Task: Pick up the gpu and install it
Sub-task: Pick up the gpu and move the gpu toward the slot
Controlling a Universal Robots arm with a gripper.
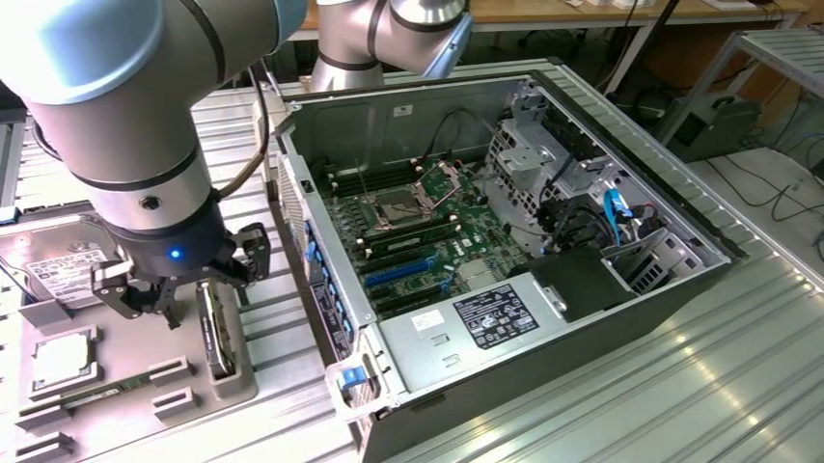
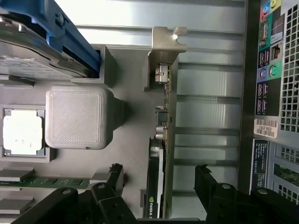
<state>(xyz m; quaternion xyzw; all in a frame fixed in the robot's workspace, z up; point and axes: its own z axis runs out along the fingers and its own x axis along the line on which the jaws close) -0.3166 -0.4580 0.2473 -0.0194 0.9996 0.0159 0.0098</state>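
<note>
**A:** Where's the gripper (image 1: 168, 299)?

**B:** Above the tray (image 1: 142, 357), pointing straight down. The jaws are spread wide and hold nothing. The wrist view shows two fingers (image 2: 114, 176), one on each side of the gpu (image 2: 159, 140), with a gap on both sides.

**A:** And the arm?

**B:** The last link drops vertically toward the tray, with a blue light glowing on the wrist. The thick grey links rise out of the top of the exterior view.

**A:** How does the gpu sit?

**B:** It stands on its long edge in a slot along the tray's side nearest the case (image 1: 670, 203). The fingers are at its black fan end, and the silver bracket (image 2: 166, 49) is at the other end.

**A:** What else is in the tray?

**B:** One of each: a hard drive (image 1: 58, 268), a CPU (image 1: 62, 357), a memory stick (image 1: 91, 391) and a raised grey block (image 2: 77, 116). With the gpu that makes five things.

**A:** What's under the tray?

**B:** A ribbed metal table (image 1: 644, 386). The tray lies flat on it. The one case lies just beside the tray, on its side with the cover off and the motherboard (image 1: 425, 241) exposed. Its port panel (image 2: 271, 70) faces the tray.

**A:** And the room?

**B:** Past the case there's a wooden bench (image 1: 580, 14). Cables (image 1: 773, 188) trail on the floor, and a metal rack (image 1: 785, 48) stands at the exterior view's right.
</note>
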